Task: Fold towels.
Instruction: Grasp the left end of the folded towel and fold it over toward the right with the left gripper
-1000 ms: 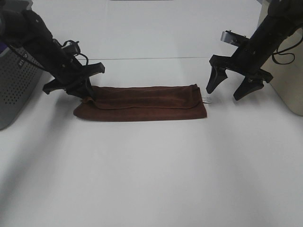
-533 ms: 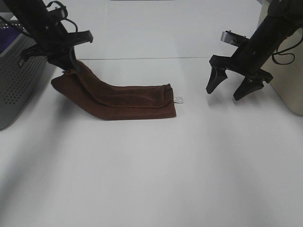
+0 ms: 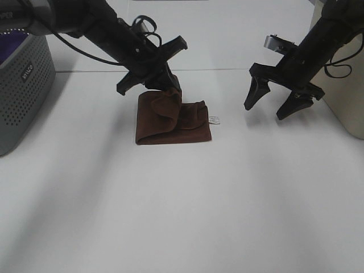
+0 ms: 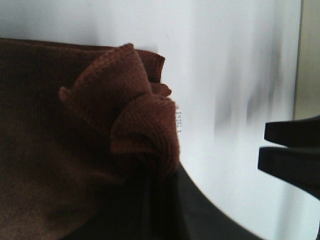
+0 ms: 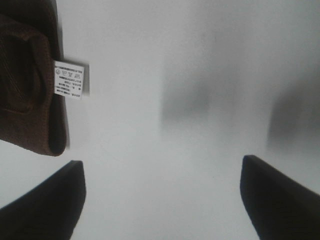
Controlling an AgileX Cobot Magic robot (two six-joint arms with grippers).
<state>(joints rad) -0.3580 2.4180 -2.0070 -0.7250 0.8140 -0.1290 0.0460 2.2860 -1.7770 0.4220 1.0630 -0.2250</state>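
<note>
The dark reddish-brown towel [image 3: 170, 120] lies folded over on the white table, its small white tag [image 3: 214, 119] sticking out on the right. My left gripper [image 3: 168, 91] is shut on the towel's bunched end and holds it over the folded part. In the left wrist view the pinched fabric [image 4: 125, 115] bulges above the fingers. My right gripper [image 3: 272, 107] is open and empty, to the right of the towel. The right wrist view shows the towel's edge [image 5: 25, 85] and the tag [image 5: 70, 80] beyond the open fingers [image 5: 45, 200].
A grey perforated basket [image 3: 20, 85] with purple fabric stands at the far left. A beige object [image 3: 344, 96] stands at the right edge behind the right arm.
My left gripper has carried the towel's left end up and across to the right, folding the long strip over itself into a shorter bundle. The right gripper has barely moved.
</note>
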